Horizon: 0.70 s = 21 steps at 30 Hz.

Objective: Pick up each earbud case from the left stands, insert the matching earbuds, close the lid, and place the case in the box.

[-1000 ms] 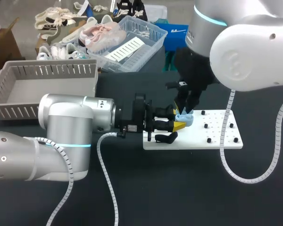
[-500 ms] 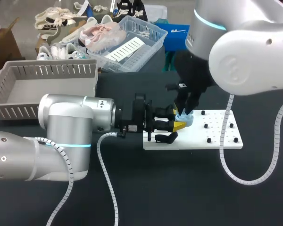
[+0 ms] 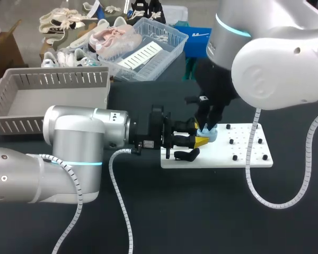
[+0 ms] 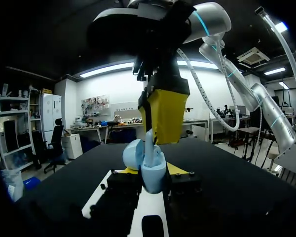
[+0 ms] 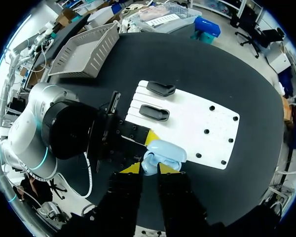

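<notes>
Two grippers crowd the earbud case (image 5: 164, 152): my left gripper (image 3: 200, 134) clamps it, whether my right gripper (image 5: 148, 169) grips I cannot tell, and a skewed push could twist it free.

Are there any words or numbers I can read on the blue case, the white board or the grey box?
None can be read: no letters, numbers or signs show on the blue case, the white board or the grey box.

Pale-blue earbud case (image 3: 208, 132), lid open, over white board (image 3: 246, 157)
</notes>
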Tool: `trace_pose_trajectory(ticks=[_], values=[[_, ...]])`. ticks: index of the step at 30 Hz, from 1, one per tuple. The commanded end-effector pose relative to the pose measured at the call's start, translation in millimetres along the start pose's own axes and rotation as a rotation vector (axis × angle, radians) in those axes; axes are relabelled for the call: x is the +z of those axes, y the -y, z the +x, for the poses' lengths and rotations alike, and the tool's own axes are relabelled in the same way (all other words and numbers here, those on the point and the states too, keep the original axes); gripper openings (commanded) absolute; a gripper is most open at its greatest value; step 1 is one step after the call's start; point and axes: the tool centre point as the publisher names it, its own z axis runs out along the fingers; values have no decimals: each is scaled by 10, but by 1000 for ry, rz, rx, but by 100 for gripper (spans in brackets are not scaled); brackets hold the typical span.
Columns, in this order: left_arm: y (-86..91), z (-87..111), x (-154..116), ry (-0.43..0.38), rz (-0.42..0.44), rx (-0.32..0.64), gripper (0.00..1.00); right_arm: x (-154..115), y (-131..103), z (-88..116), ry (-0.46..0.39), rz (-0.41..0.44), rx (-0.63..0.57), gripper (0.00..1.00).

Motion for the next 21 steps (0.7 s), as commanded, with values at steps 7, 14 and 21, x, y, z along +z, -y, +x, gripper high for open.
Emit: trace_pose_trajectory(ticks=[7, 14, 21], values=[[-4, 8, 4, 3, -1, 1, 0, 35, -1, -4, 3, -5, 9, 0], [-4, 8, 4, 3, -1, 1, 0, 50, 5, 6, -4, 1, 7, 0], [-4, 8, 4, 3, -1, 1, 0, 80, 2, 20, -9, 11, 6, 0]])
